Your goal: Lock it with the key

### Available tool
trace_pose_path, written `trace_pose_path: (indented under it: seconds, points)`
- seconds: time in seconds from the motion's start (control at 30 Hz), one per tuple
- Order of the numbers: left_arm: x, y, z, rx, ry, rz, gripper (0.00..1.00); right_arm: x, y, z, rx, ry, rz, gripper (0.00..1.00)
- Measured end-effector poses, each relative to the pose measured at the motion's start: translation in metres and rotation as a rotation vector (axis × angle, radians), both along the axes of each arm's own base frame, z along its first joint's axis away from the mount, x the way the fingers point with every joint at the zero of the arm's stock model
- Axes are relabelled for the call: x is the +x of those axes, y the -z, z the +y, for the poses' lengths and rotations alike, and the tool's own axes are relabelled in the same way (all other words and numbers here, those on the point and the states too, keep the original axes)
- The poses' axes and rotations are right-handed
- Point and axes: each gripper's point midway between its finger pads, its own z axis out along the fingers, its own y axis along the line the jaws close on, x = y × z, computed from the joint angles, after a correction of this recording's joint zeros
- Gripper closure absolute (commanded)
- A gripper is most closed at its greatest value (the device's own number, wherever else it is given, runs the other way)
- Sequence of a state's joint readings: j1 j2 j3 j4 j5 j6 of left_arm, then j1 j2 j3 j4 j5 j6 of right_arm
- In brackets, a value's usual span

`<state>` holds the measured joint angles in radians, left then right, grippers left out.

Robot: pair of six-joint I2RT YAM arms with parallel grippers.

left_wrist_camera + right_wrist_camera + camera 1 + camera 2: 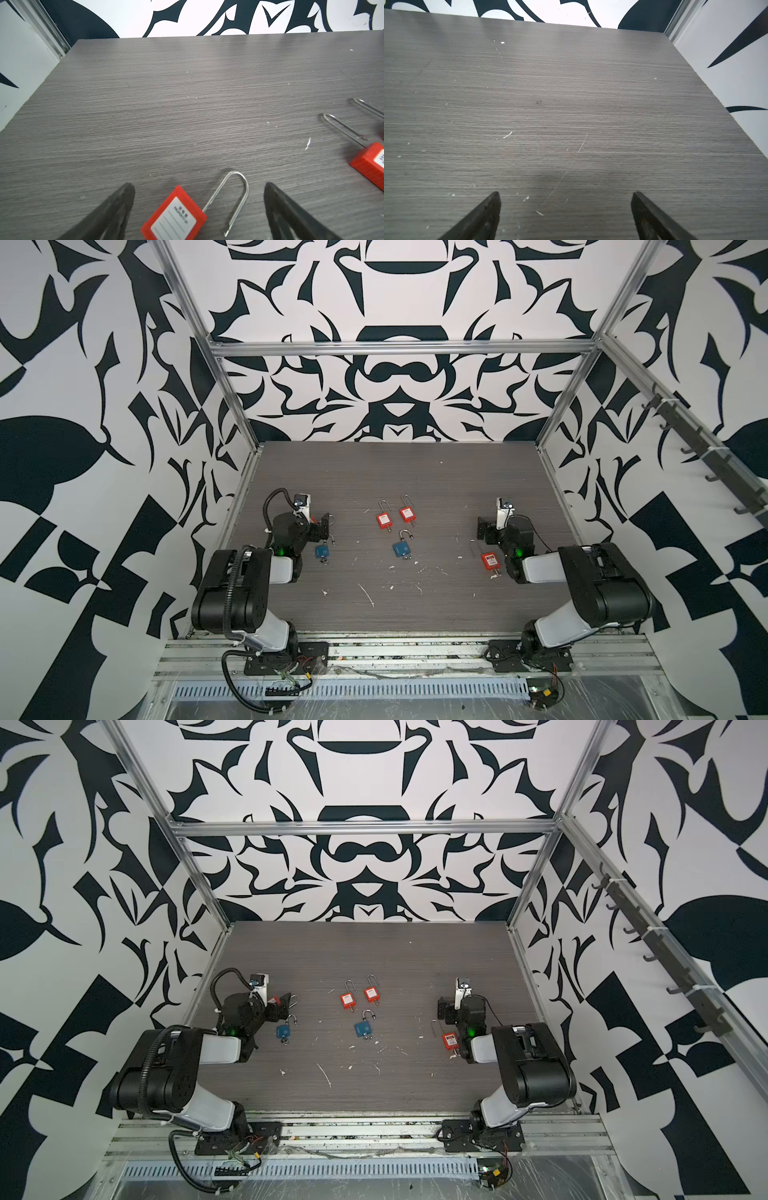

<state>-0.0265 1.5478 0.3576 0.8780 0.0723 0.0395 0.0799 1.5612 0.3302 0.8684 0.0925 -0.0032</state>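
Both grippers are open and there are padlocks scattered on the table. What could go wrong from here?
1. The red padlock lies askew under the open left gripper, its shackle unlatched. Closing may pinch the thin shackle and spin the body away.
2. A second red padlock lies close behind the right gripper, outside its wrist view. Swinging round could knock it.

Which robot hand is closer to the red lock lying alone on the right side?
Right. The right gripper sits open just beyond the red lock, close beside it. The left gripper is far off on the other side of the table.
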Motion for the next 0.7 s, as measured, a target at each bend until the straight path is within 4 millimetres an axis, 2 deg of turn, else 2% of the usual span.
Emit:
trace_pose_path:
  seconds: [0.47, 0.7]
  points:
    - [0.0004, -0.0009, -0.0012, -0.003, -0.003, -0.003, 0.01, 0.0005, -0.0009, 0.0, 0.0, 0.0, -0.004, 0.0]
    - [0.0012, -0.0016, 0.0008, 0.001, -0.016, -0.007, 0.01, 0.0011, -0.0023, -0.0004, -0.002, 0.001, -0.01, 0.09]
